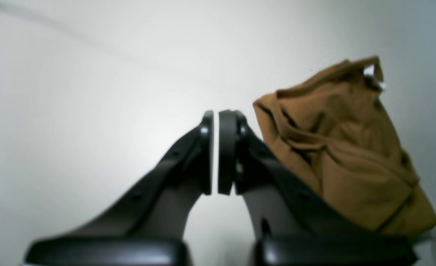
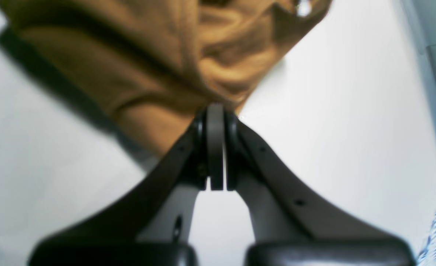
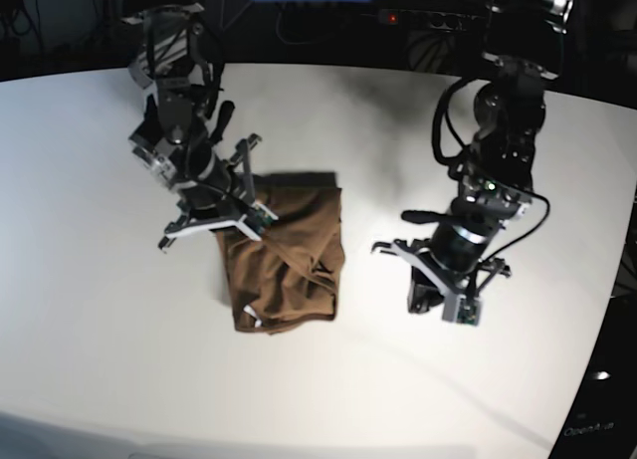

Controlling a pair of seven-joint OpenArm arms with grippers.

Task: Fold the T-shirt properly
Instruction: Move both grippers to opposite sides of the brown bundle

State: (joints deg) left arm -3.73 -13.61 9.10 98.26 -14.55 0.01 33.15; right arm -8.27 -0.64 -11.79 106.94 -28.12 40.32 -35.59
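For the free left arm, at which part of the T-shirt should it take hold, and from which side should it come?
Probably the T-shirt's loose edge facing the left gripper, approached low from that side. The cloth lies bunched on the table, so only the outer edge offers a thin layer to pinch. The right gripper sits shut at the far side.

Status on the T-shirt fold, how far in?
Done: the T-shirt is gathered into a compact but rumpled bundle on the table. In hand: right gripper shut at the bundle's edge; whether it pinches cloth is unclear. Left gripper shut, empty, beside it. Left: flattening and squaring the folds.
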